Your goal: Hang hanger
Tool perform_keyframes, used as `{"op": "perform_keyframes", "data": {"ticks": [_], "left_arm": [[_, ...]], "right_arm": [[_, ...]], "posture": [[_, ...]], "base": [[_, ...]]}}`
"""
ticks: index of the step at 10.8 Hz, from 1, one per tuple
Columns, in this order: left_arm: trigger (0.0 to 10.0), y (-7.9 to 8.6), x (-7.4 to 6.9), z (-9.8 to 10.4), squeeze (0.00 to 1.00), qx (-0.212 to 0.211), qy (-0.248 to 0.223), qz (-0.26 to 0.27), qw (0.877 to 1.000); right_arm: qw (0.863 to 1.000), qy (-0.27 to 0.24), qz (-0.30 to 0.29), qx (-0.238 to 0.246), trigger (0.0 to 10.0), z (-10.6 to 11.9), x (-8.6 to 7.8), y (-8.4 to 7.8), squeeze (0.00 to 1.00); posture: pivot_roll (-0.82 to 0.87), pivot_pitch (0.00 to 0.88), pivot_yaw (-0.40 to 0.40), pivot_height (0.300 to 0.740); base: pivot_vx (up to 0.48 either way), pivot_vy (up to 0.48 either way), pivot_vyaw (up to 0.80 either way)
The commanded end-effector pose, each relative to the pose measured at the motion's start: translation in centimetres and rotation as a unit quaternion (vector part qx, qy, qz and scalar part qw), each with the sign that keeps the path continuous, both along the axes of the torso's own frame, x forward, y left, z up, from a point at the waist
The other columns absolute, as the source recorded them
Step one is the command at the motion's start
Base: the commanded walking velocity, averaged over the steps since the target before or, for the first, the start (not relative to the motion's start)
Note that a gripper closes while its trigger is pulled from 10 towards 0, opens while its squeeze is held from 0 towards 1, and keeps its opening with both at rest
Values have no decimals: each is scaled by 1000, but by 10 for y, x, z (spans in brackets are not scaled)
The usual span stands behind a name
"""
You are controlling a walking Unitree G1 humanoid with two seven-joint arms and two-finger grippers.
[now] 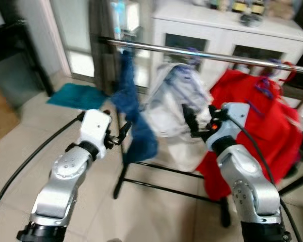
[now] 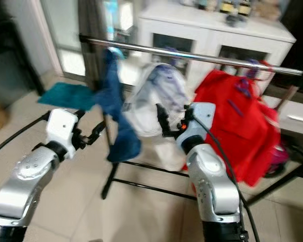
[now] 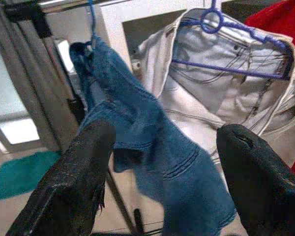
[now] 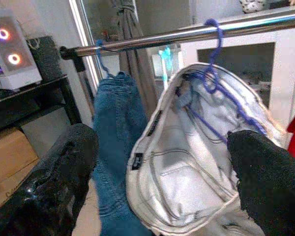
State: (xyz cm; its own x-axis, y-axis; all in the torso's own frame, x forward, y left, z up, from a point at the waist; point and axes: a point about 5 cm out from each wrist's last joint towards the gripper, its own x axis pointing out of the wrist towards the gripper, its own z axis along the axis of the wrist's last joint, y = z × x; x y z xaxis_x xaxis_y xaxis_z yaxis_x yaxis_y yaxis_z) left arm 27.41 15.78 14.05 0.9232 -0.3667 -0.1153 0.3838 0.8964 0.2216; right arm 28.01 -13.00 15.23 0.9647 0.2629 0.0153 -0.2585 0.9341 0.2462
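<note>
A silver rail (image 1: 207,54) carries three garments. Blue jeans (image 1: 133,113) hang at its left end from a blue hanger hook (image 3: 92,19). In the middle a white garment (image 1: 175,103) sits on a purple hanger (image 4: 214,59), whose hook is over the rail. A red garment (image 1: 262,121) fills the right end. My left gripper (image 1: 124,131) is open just left of the jeans, holding nothing. Raised in front of the white garment, my right gripper (image 1: 190,121) is also open and empty, its fingers (image 4: 64,167) spread wide.
The rack's black base bars (image 1: 161,187) run across the tiled floor. Behind the rail stands a white cabinet (image 1: 227,35). A teal mat (image 1: 76,96) lies at the back left, and a cardboard box (image 1: 0,113) at the far left.
</note>
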Motion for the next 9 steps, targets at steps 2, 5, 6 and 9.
{"op": "perform_keyframes", "data": {"ticks": [2, 5, 6, 9], "left_arm": [[10000, -8, 1, 1, 0, -3, -3, -5, 1000], [10000, -9, 4, 1, 0, -2, -7, -4, 1000], [10000, -10, 5, 1, 0, -1, -8, -5, 1000], [10000, -11, 6, -2, 773, -21, 11, -7, 1000]], "right_arm": [[1000, -1, -16, -2, 10000, 4, 4, -9, 1000], [1000, -1, -16, -6, 10000, 5, 7, -8, 1000], [1000, -2, -17, -7, 10000, 5, 9, -7, 1000], [1000, -4, -5, -3, 10000, 6, 13, -2, 1000]], "posture": [[-53, 0, -15, 740], [-48, 0, -23, 740], [-47, 0, -24, 740], [-39, 0, -32, 740]], "base": [[0, -480, 0], [0, -480, 0], [0, -405, 0], [0, 0, 0]]}}
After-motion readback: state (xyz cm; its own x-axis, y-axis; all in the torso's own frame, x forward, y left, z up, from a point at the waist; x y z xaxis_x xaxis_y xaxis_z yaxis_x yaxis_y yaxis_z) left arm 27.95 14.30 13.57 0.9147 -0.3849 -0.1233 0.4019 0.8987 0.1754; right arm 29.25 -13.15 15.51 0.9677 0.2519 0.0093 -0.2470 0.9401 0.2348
